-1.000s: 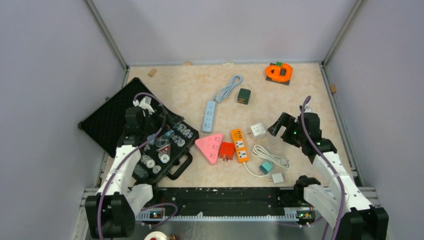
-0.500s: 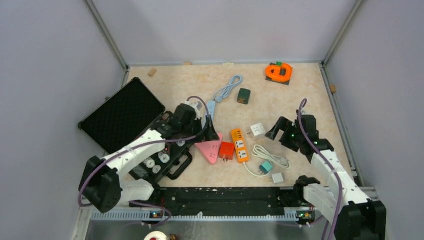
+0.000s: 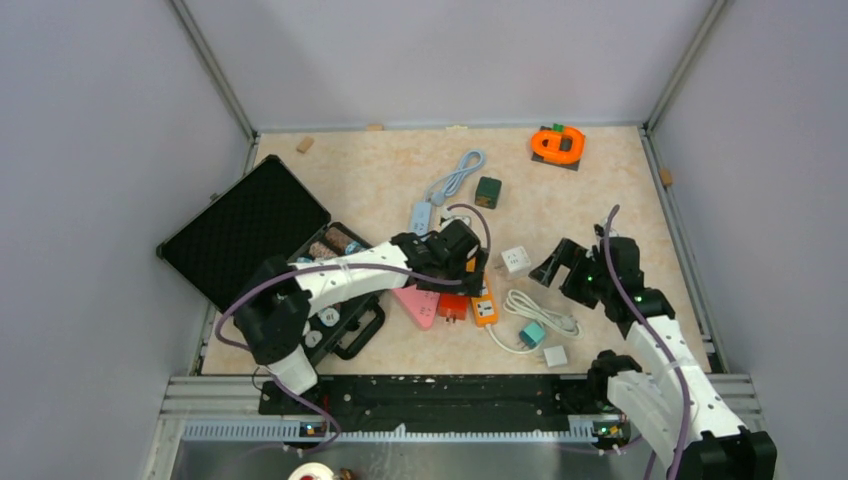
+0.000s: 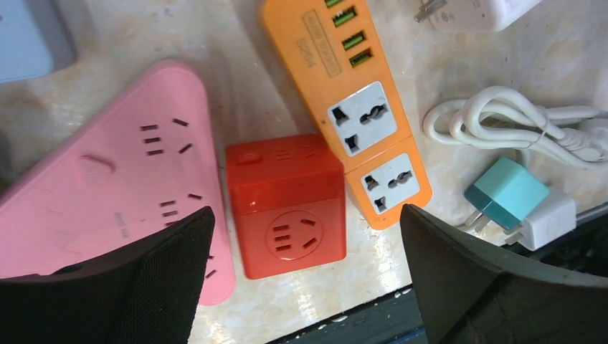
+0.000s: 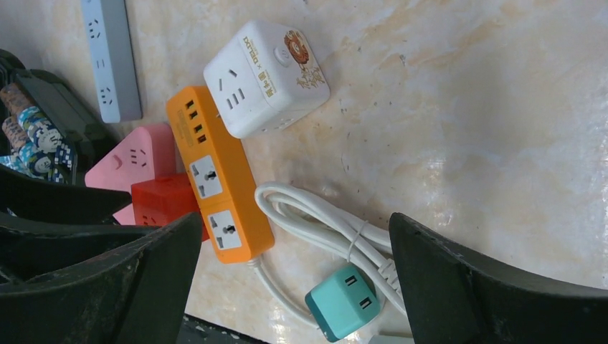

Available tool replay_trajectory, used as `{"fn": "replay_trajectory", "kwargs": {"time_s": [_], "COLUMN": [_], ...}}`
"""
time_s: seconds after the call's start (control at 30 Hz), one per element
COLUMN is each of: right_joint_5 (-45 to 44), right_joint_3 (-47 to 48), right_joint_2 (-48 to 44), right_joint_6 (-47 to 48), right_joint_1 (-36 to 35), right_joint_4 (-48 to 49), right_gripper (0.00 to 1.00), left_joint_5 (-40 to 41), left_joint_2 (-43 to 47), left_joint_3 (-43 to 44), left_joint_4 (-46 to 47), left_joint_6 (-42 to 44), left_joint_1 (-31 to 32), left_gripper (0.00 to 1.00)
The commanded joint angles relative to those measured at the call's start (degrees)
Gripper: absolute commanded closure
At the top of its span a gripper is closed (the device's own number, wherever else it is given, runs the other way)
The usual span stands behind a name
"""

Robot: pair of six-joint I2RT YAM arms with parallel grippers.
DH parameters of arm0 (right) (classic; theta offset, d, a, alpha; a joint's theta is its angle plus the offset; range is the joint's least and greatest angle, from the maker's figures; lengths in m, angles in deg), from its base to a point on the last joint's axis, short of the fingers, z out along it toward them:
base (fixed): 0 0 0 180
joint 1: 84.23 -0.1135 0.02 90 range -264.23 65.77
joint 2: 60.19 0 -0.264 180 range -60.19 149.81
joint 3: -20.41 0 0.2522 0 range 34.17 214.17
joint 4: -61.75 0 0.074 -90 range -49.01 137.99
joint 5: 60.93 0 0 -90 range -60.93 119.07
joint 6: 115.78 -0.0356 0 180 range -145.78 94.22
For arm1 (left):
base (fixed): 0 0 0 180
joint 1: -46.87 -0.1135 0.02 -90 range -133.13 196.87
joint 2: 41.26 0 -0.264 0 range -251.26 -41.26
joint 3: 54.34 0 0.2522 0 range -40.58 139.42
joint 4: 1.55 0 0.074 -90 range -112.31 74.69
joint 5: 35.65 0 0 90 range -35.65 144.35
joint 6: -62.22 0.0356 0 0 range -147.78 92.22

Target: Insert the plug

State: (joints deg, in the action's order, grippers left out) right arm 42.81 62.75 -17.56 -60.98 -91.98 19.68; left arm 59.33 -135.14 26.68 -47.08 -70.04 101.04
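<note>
Jaws wide apart and gripping nothing, your left gripper (image 3: 468,272) hangs over the red cube socket beside the orange power strip (image 4: 358,122). Its dark fingers (image 4: 143,287) frame the red cube socket (image 4: 287,204) that sits against the strip's left flank. A second ago that arm stood well to the left of the strip, above the open black case (image 3: 240,230). Half a second ago it had reached the pink triangular socket block (image 4: 122,179), which lies on the far side of the red cube from the strip.

Your right gripper (image 3: 558,262), likewise spread and empty, hovers to the right of the strip and has barely shifted over that second.

The teal plug (image 5: 340,301) lies unheld on the table, off the strip's near right end and just beside a small white plug (image 3: 555,355). The coiled white cable (image 4: 516,125) lies right of the strip, just beyond the teal plug. Strip, plugs and cable lie where they lay a second ago.

A white cube adapter (image 5: 265,75) sits just off the strip's far right end. A pale blue power strip (image 3: 420,215) lies beyond the far end to the left. A dark green cube (image 3: 488,191) and an orange pumpkin-shaped piece (image 3: 557,145) stand farther beyond the strip.

All of it rests on a beige marbled tabletop (image 3: 370,180), closed in on three sides by plain pale grey walls (image 3: 450,60) with metal posts in the corners.
</note>
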Motion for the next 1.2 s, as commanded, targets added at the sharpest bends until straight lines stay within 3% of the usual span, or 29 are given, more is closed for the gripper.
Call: {"fn": "replay_trajectory", "kwargs": {"time_s": [0.0, 0.33, 0.43, 0.6, 0.8, 1.17], "right_joint_5": [2.6, 7.2, 8.3, 10.2, 12.4, 18.6], "right_joint_3": [2.1, 1.3, 0.7, 0.5, 0.6, 3.4], "right_joint_2": [0.8, 0.1, -0.2, -0.1, 0.3, -1.3], "right_joint_6": [-0.5, 0.0, 0.2, 1.0, 1.8, 4.1], "right_joint_1": [0.4, 0.4, 0.4, 0.4, 0.4, 0.4], "right_joint_4": [-0.9, 0.1, 1.0, 1.7, 2.0, 1.4], "right_gripper": [0.01, 0.01, 0.01, 0.01, 0.01, 0.01], "left_joint_5": [5.8, 9.6, 10.1, 10.2, 5.9, -10.1], "left_joint_2": [-4.1, -6.1, -6.0, -5.1, 0.4, 14.2], "left_joint_3": [3.9, 2.2, 1.7, 0.9, -1.8, -14.6], "left_joint_4": [-3.9, -5.8, -5.8, -5.2, 1.0, 20.4], "left_joint_6": [-3.0, -5.7, -5.9, -5.6, -2.1, 0.3], "left_joint_1": [3.5, 6.4, 6.8, 6.9, 6.8, 4.0], "left_gripper": [0.02, 0.21, 0.31, 0.6, 0.69, 0.69]}}
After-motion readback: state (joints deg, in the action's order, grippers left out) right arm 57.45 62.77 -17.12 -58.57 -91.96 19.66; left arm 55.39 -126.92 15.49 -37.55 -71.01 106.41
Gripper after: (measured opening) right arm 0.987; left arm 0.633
